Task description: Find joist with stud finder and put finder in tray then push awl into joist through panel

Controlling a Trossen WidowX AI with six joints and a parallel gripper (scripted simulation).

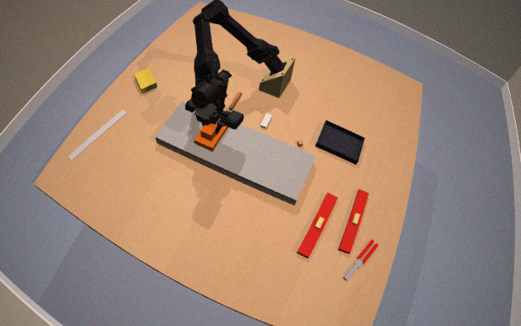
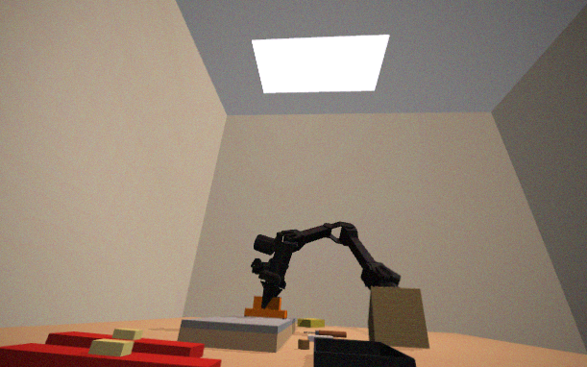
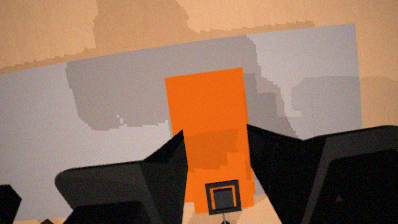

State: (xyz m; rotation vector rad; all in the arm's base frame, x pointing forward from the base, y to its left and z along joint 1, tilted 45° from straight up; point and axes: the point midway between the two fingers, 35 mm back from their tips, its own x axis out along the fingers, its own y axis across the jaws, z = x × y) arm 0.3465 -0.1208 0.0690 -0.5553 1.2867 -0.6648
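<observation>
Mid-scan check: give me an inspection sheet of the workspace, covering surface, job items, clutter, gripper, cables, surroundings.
Surface: tan mat on a blue-grey floor.
Floor panel: grey slab lying on the mat, no hole seen.
Stud finder: orange, resting on the panel near one end.
Awl: lying on the mat beside the panel, untouched.
Tray: dark, nothing seen inside.
Clutter: yellow block, white strip, white block, small tan cube, two red bars, red-handled tool.
Gripper: shut on the stud finder.
Cables: nothing seen.
Surroundings: plain walls, ceiling light.
</observation>
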